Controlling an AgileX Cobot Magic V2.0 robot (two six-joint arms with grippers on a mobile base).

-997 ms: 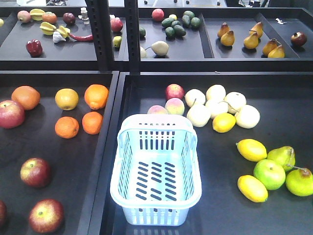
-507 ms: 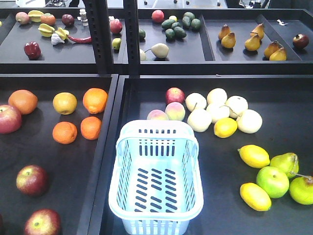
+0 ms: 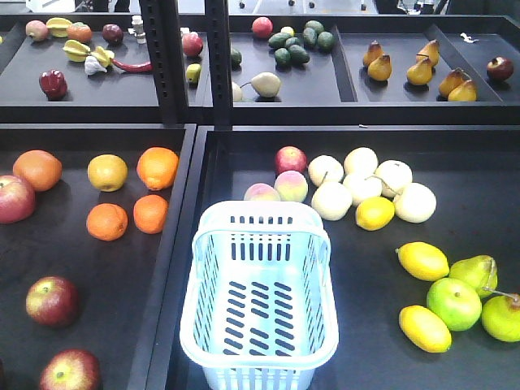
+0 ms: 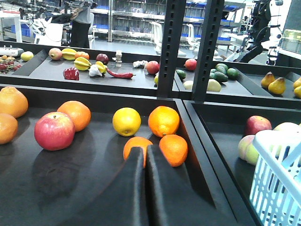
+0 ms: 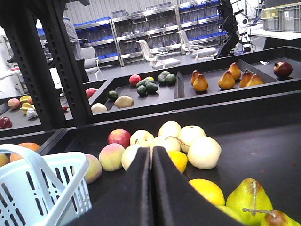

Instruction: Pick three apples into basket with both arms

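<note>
Three red apples lie in the left tray in the front view: one at the left edge (image 3: 13, 197), one lower (image 3: 52, 301), one at the bottom edge (image 3: 71, 370). The pale blue basket (image 3: 262, 219) stands empty at the left of the right tray. Neither arm shows in the front view. In the left wrist view my left gripper (image 4: 145, 150) is shut and empty, with oranges just beyond its tips and a red apple (image 4: 54, 131) to its left. In the right wrist view my right gripper (image 5: 151, 150) is shut and empty, the basket (image 5: 51, 162) to its left.
Several oranges (image 3: 158, 166) lie in the left tray above the apples. A black divider (image 3: 183, 244) separates the two trays. Pale pears, lemons (image 3: 422, 260) and green apples (image 3: 453, 302) lie to the right of the basket, peaches just behind it. A back shelf behind black posts (image 3: 218, 57) holds more produce.
The whole scene sits slightly lower in the front view than one second ago, as from camera motion. Fruit and basket keep their places in the trays.
</note>
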